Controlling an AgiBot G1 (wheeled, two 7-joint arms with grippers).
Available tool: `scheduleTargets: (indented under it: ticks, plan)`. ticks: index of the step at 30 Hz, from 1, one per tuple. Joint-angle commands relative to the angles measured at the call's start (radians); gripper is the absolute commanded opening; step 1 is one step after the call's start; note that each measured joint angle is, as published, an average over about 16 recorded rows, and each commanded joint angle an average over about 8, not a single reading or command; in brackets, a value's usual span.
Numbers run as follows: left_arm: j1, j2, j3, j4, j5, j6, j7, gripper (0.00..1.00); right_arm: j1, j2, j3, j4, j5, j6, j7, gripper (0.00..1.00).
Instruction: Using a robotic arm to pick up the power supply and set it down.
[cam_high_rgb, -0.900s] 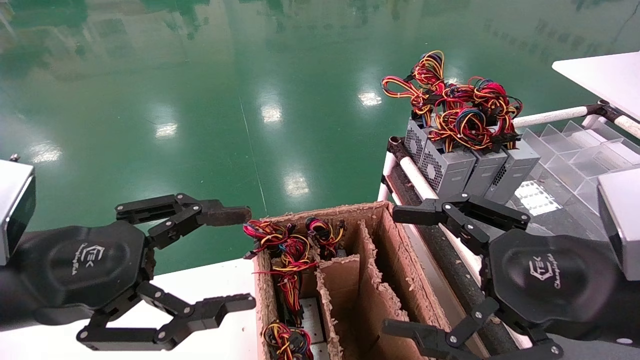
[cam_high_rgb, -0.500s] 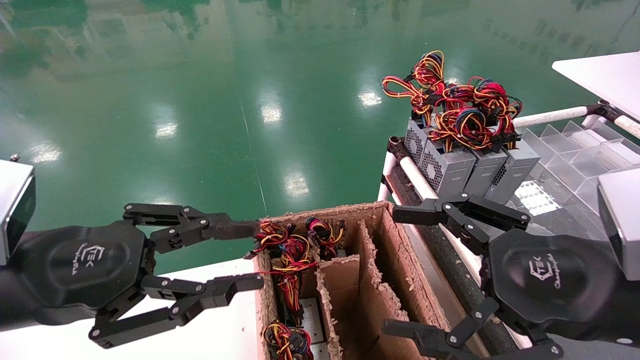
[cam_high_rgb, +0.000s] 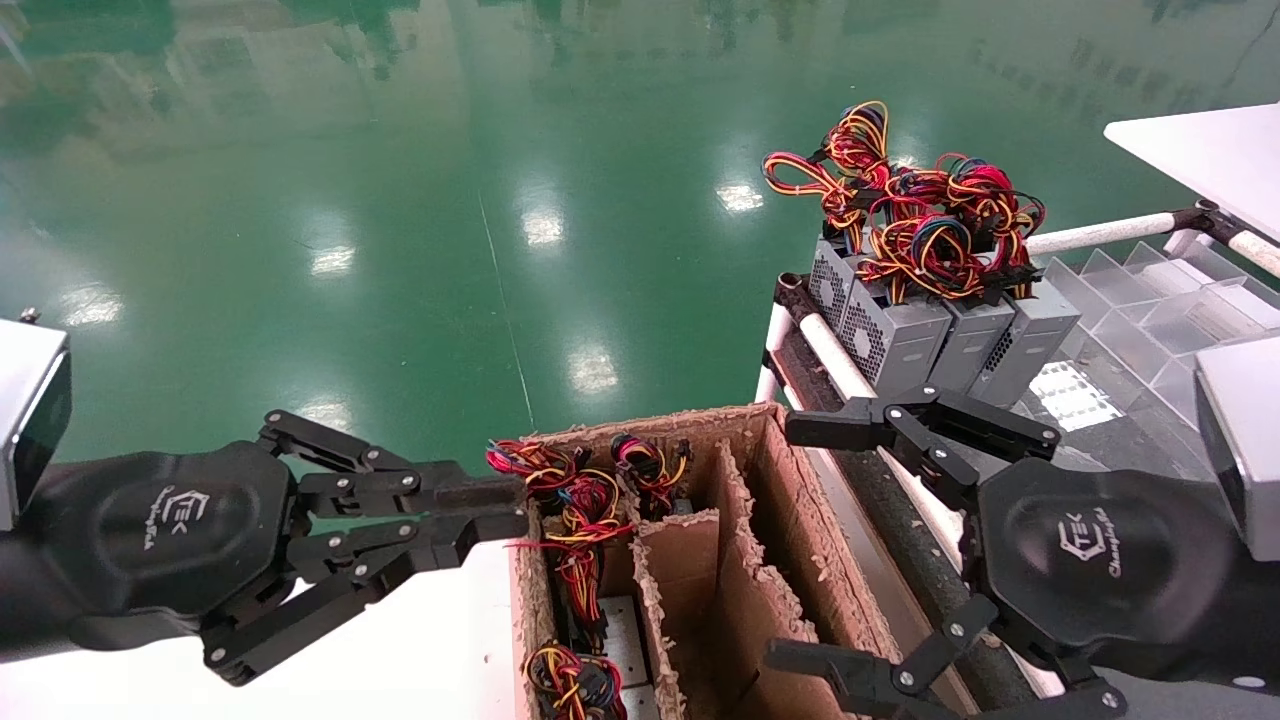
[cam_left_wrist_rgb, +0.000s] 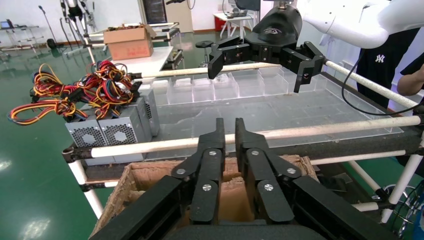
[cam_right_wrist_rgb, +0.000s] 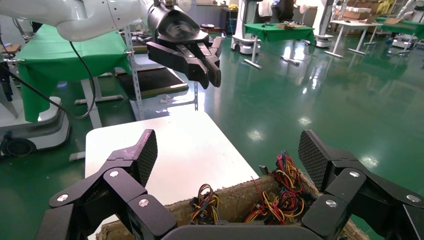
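Observation:
Four grey power supply boxes (cam_high_rgb: 900, 345) with fan grilles and tangled wires stand on the rack at the upper right, and also show in the left wrist view (cam_left_wrist_rgb: 117, 132). More wire bundles (cam_high_rgb: 570, 500) stick out of the cardboard box (cam_high_rgb: 800, 520); the bodies under them are mostly hidden. My left gripper (cam_high_rgb: 500, 507) is shut, with only a thin slit between its fingers and nothing in it. Its tips are at the box's far left corner, beside a bundle. My right gripper (cam_high_rgb: 795, 545) hangs wide open over the box's right side, empty.
A white table (cam_high_rgb: 430, 640) lies under my left arm. The rack has white tube rails (cam_high_rgb: 830, 355) and a clear divided tray (cam_high_rgb: 1130, 300) behind the grey boxes. Cardboard dividers (cam_high_rgb: 690, 570) split the box into compartments. Green floor lies beyond.
My left gripper's fingers have closed from wide open to almost touching, and its tips have moved toward the box's corner. The right arm has not moved.

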Motion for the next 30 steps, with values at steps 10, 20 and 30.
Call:
scheduleTargets:
  ticks: [10, 20, 30]
  plan:
    - [0.000, 0.000, 0.000, 0.000, 0.000, 0.000, 0.000, 0.93, 0.000, 0.000, 0.000, 0.000, 0.000, 0.000, 0.000, 1.00]
    - [0.000, 0.000, 0.000, 0.000, 0.000, 0.000, 0.000, 1.00, 0.000, 0.000, 0.000, 0.001, 0.000, 0.000, 0.000, 1.00]
    - [0.000, 0.000, 0.000, 0.000, 0.000, 0.000, 0.000, 1.00, -0.005, -0.008, -0.015, -0.004, -0.012, 0.004, 0.019, 1.00]
